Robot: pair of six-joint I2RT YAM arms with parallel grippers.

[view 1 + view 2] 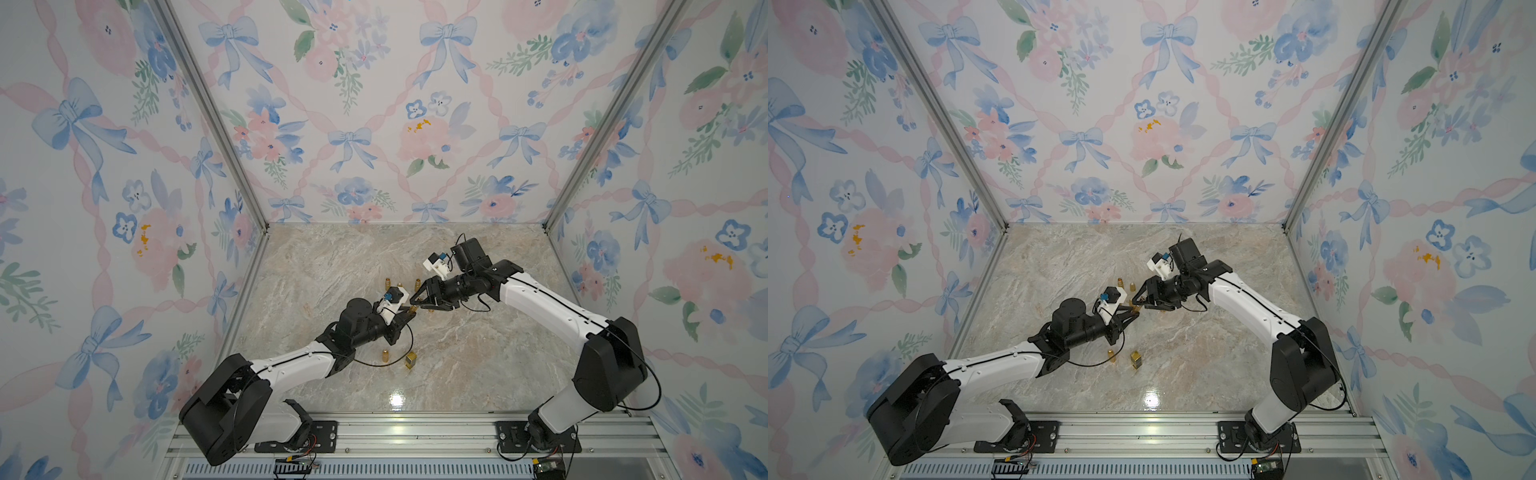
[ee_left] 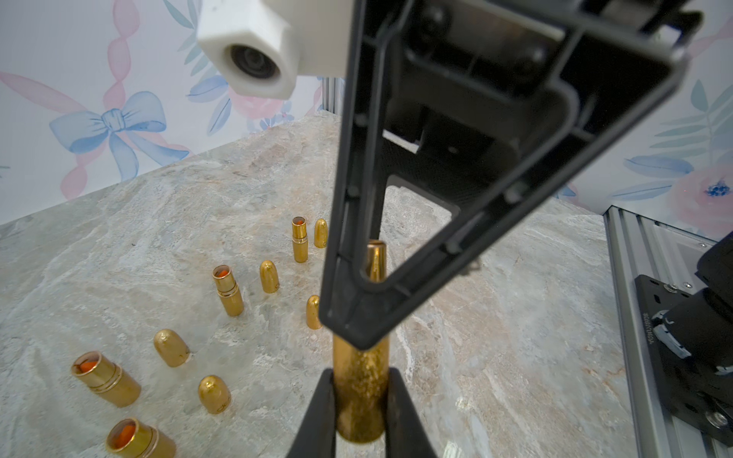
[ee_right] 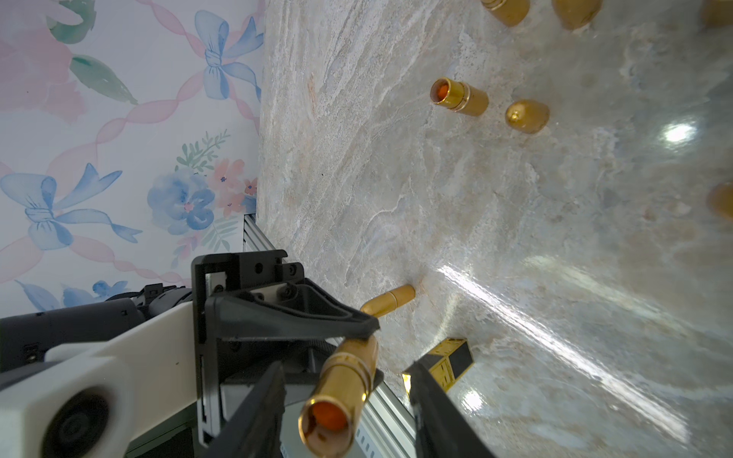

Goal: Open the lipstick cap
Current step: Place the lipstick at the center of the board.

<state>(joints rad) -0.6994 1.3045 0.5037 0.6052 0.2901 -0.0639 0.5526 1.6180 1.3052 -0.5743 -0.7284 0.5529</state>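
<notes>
Top views, just left of centre: left gripper (image 1: 406, 316) was clamped tight on the gold lipstick (image 1: 412, 309), gripping its lower barrel, as the left wrist view showed (image 2: 360, 400). Tube pointed right, toward the other arm. Right gripper (image 1: 416, 304) met it from the right with jaws apart, one finger on each side of the tube's free end. The right wrist view showed a gap on both sides (image 3: 343, 374). That end was open, with orange stick inside. Couldn't tell which loose cap was its own.

On the marble tabletop (image 1: 478, 353), below the grippers in frame: capped tube (image 1: 385, 356) upright, square gold-and-black case (image 1: 410, 360) just right of it. Left wrist view, lower left to centre: opened tubes (image 2: 105, 378) standing, loose caps (image 2: 171, 348) beside them.
</notes>
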